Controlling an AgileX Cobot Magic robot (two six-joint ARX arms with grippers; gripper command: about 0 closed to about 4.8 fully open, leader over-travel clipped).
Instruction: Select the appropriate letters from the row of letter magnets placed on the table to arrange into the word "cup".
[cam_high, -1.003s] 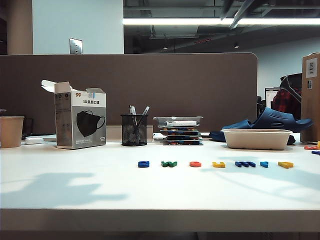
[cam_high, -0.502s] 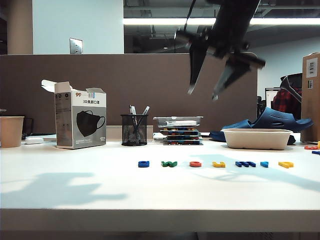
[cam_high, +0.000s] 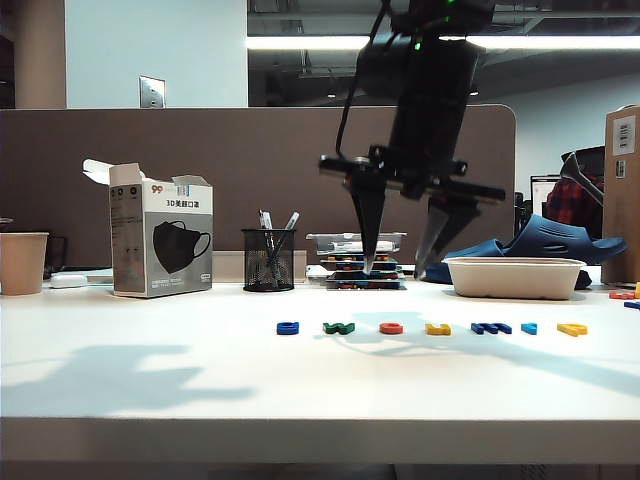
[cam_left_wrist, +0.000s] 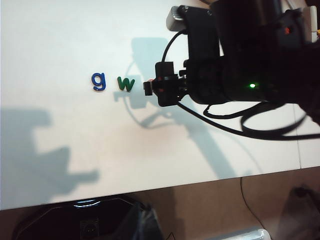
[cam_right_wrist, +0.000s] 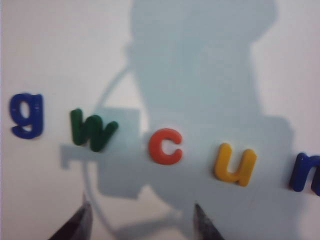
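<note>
Looking across a white table (cam_high: 150, 380) in an office bay, backed by a brown partition. Finding the red-orange c (cam_high: 391, 328) lying flat mid-row among seven small letters, each spaced apart from the next, probably to give a fingertip room on either side. Seeing the yellow u (cam_high: 437, 329) just right of the c in the exterior view, and the yellow p (cam_high: 571, 329) ending the row, well right of the c. Passing over the green w (cam_high: 338, 328) and blue g (cam_high: 288, 328) left of the c as unneeded.

Spotting the right gripper (cam_high: 394, 268) hanging above and slightly behind the c, tips pointing down, jaws part open and carrying nothing. Reading the right wrist view the same way: the c (cam_right_wrist: 165, 146) lying just ahead of the gap in the right gripper (cam_right_wrist: 140, 212), closer to one tip, so likely lining up for a pinch on that letter. Finding the left gripper's closed tips at the bottom of the left wrist view.

Judging the open strip in front of the c, toward the pale front edge, as the roomiest spot for spelling the word. Keeping in mind the pen cup (cam_high: 268, 262) and beige tray (cam_high: 513, 277) standing behind the c, both well clear.
</note>
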